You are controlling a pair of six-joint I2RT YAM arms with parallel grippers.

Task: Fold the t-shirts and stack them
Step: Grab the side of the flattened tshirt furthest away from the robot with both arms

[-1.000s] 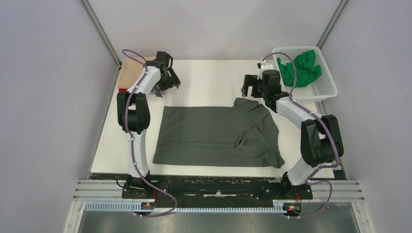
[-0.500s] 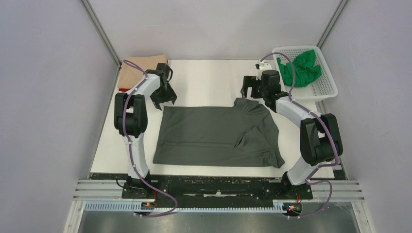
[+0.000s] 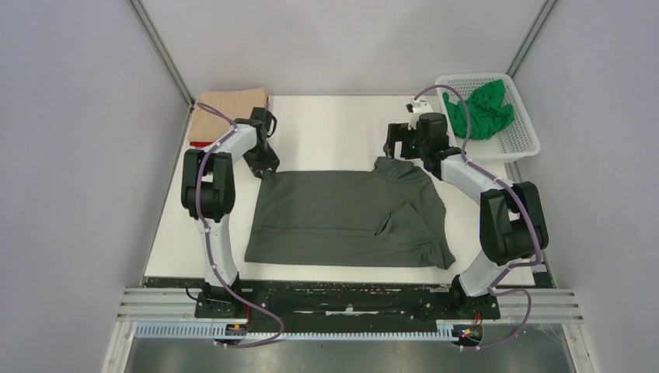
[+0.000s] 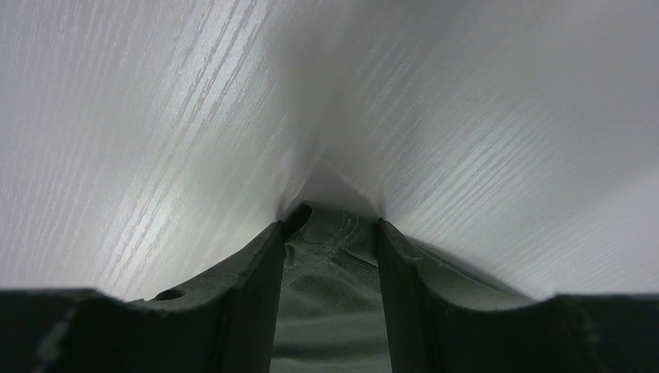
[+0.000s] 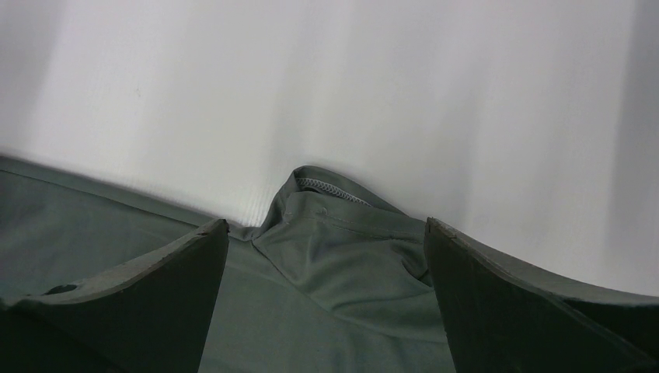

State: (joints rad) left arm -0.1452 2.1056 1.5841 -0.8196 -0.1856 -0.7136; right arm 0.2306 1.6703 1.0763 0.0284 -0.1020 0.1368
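A dark grey t-shirt [image 3: 342, 217] lies spread on the white table, its right side folded and bunched. My left gripper [image 3: 264, 162] is down at the shirt's far-left corner. In the left wrist view the jaws [image 4: 330, 221] stand narrowly apart with the hemmed corner [image 4: 330, 311] rucked up between them. My right gripper [image 3: 396, 146] is wide open at the shirt's far-right corner, and the bunched cloth [image 5: 334, 272] lies below its fingers. A folded tan t-shirt [image 3: 229, 109] lies far left on a red one [image 3: 197, 144]. A green t-shirt [image 3: 482, 109] sits in the basket.
A white mesh basket [image 3: 522, 136] stands at the far right corner. The tan and red stack takes the far left corner. Grey walls and metal posts close in the table on three sides.
My left gripper has come away from the tan stack and moved near and down to the grey shirt's far-left corner. The right gripper has hardly moved.
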